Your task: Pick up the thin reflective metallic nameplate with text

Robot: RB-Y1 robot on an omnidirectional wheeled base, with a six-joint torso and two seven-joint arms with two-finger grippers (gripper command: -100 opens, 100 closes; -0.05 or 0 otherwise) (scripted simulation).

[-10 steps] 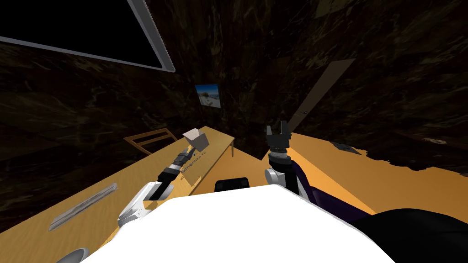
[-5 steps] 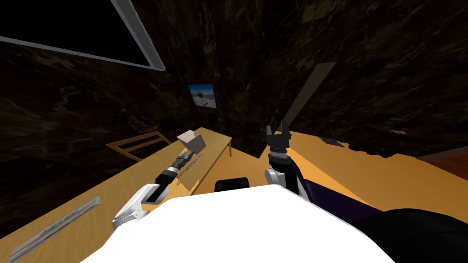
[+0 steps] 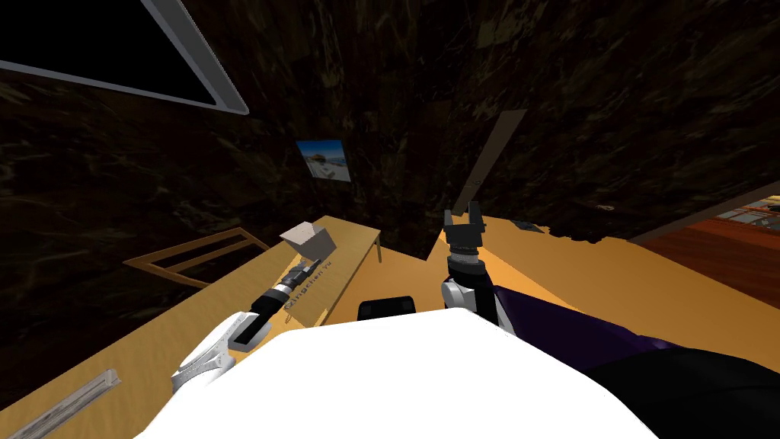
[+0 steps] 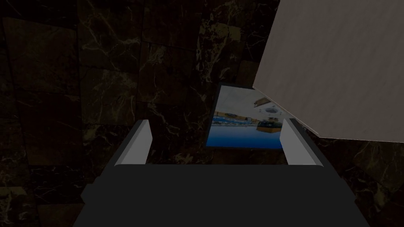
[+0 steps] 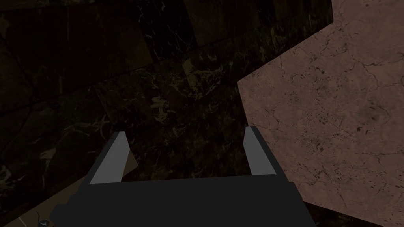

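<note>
One nameplate [image 3: 311,286], tan-looking with dark lettering, seems to stand on edge on the desk [image 3: 190,320], just beside the left gripper [image 3: 308,266]. A plate this thin could tip or skid if the spread, empty fingers close off-centre or clip the grey box [image 3: 308,240] ahead. Its long axis runs away from me, along the forearm. The right gripper [image 3: 463,221], raised, is also spread and empty.

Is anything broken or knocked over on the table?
No, nothing stands out. The nameplate rests on the wooden table by the left end effector; nothing looks spilled or broken.
</note>
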